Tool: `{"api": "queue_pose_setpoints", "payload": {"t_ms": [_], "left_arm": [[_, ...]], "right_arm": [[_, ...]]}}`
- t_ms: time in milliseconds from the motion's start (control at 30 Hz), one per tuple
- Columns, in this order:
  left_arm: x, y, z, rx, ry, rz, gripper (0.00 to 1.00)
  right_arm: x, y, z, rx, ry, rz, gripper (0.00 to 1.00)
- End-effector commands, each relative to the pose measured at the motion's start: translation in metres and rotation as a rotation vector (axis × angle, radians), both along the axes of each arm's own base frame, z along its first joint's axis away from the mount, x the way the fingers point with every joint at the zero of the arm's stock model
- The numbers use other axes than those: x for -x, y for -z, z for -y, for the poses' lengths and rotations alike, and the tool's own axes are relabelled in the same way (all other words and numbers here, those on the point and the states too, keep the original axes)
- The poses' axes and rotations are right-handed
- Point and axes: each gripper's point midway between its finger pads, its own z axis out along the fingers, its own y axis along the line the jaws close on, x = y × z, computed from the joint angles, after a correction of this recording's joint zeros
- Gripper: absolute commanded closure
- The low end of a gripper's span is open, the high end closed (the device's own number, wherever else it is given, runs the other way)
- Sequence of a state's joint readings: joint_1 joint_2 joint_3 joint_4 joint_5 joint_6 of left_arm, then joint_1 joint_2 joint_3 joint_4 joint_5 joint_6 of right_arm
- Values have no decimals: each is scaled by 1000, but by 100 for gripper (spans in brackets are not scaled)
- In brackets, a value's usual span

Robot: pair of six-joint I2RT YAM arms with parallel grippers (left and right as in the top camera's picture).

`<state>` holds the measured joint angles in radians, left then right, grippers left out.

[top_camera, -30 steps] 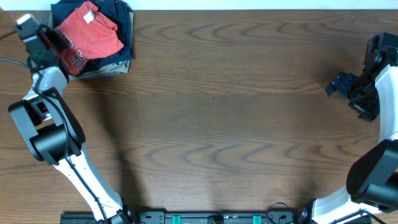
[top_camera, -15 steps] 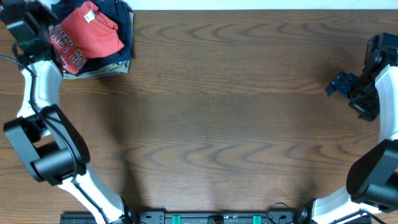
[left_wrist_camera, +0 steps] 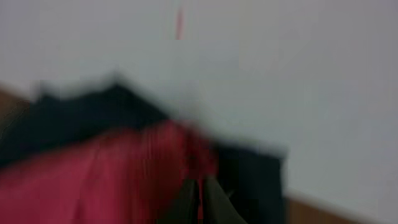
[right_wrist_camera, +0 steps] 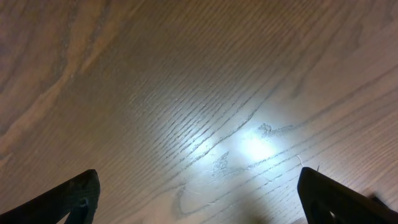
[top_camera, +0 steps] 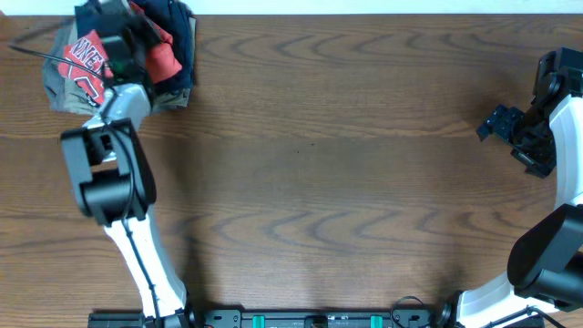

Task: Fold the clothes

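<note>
Far-left back corner of the dark brown wood-grain tabletop (top_camera: 310, 164): a pile of garments is sitting there. A greyish-khaki cloth (top_camera: 56, 89) is spreading out at the pile's left edge, and whether it is folded or loose cannot be told. The coral-red cloth T-shirt (top_camera: 88, 56) with white block lettering is lying bunched on top of the pile. Its lettered part is facing up on the left, and a second red fold is showing to the right of the arm. The left pincer (top_camera: 127, 50) is hanging right over the T-shirt, with its black body covering the shirt's middle.

The left wrist view is blurring badly. The left pincer (left_wrist_camera: 200, 196) is clenching there, dark fingertips pressed together with a thin red strip between them, but it is grasping nothing. Dark cloth (left_wrist_camera: 249, 180) is showing beside the red, against a pale backdrop. A navy folded garment (top_camera: 180, 32) is sticking out at the pile's right side, under the red cloth. The left arm's white link (top_camera: 123, 105) is running from the pile toward the near edge.

The tabletop's middle is showing only wood grain. At the far right, well apart from the pile, the right pincer (top_camera: 499, 123) is hovering released. In the right wrist view, the right pincer (right_wrist_camera: 199, 202) is showing its fingertips at the two lower corners, spread wide. It is gripping nothing and looking down on glossy tabletop (right_wrist_camera: 205, 93) wood.
</note>
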<state>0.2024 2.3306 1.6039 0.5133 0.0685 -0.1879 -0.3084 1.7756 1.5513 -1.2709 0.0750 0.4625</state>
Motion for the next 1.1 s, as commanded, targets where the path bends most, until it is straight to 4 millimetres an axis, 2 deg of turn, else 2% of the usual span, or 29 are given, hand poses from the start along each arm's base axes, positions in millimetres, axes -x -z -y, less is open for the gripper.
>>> {"api": "queue_pose_setpoints", "payload": {"t_ms": [0,100,167,200,233,300,367,400,433,467,567,633,767,967,1033,1067], "left_arm": [[3,15,-7,10,-28,-38,93],[3,-9,-7,3,-27,0,89],[4,-38,-3,0,-10,40,89],[6,-57,0,-2,5,65,83],[8,-74,3,-2,19,85,69],[17,-116,13,0,63,127,56],[29,-153,24,6,112,152,29],[39,-175,33,11,150,163,10],[46,-187,39,17,176,165,2],[58,-203,48,27,214,161,2],[99,-236,74,71,312,107,2],[131,-246,91,113,367,46,2],[210,-264,126,209,467,-83,2],[328,-261,159,204,545,-256,2],[375,-257,170,181,567,-284,2],[388,-257,173,177,569,-284,2]], "right_arm": [[0,-4,2,7,-3,10,1],[0,-4,2,7,-3,10,1],[0,-4,2,7,-3,10,1],[0,-4,2,7,-3,10,1],[0,-4,2,7,-3,10,1],[0,-4,2,7,-3,10,1],[0,-4,2,7,-3,10,1],[0,-4,2,7,-3,10,1],[0,-4,2,7,-3,10,1],[0,-4,2,7,-3,10,1],[0,-4,2,7,-3,10,1],[0,-4,2,7,-3,10,1],[0,-4,2,7,-3,10,1],[0,-4,2,7,-3,10,1],[0,-4,2,7,-3,10,1],[0,-4,2,7,-3,10,1]]}}
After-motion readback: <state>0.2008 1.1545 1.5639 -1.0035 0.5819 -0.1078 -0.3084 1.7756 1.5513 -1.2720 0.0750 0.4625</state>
